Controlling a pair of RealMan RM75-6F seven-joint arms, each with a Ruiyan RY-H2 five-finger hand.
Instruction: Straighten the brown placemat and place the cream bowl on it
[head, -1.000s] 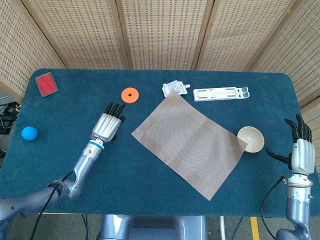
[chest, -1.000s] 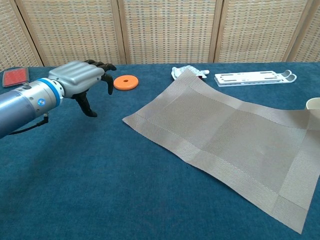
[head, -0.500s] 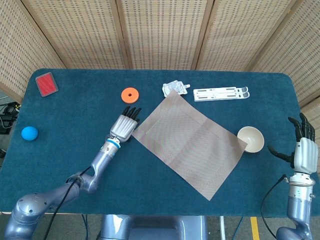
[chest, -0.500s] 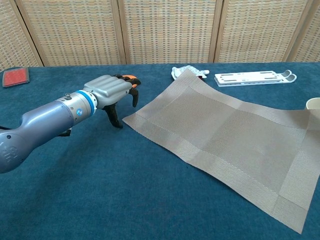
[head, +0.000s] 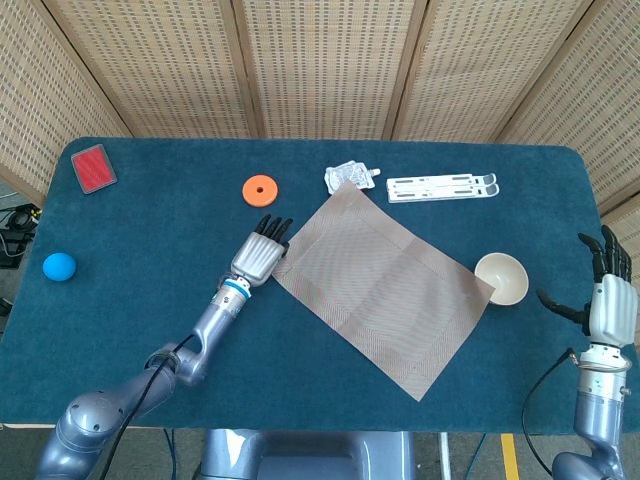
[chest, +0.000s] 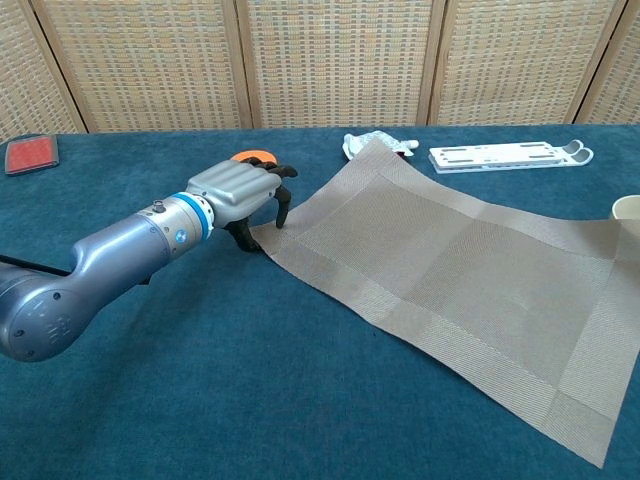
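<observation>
The brown placemat (head: 385, 285) lies skewed on the blue table, one corner pointing at the front edge; the chest view shows the placemat (chest: 450, 270) too. My left hand (head: 258, 255) is at its left corner. In the chest view the left hand (chest: 240, 190) has its fingers (chest: 283, 205) curved down onto that corner and its thumb by the edge; the mat lies flat, not lifted. The cream bowl (head: 501, 278) stands upright, touching the mat's right corner; the chest view catches only the bowl's rim (chest: 628, 208). My right hand (head: 607, 305) hovers right of the bowl, fingers spread, holding nothing.
An orange disc (head: 259, 189) lies just behind the left hand. A clear plastic packet (head: 350, 177) touches the mat's far corner, with a white rack (head: 443, 187) beside it. A red card (head: 93, 167) and a blue ball (head: 58, 266) sit far left.
My left hand has travelled right to the placemat's left corner and now touches it; the corner has shifted slightly right. The right hand has barely moved in the head view.
</observation>
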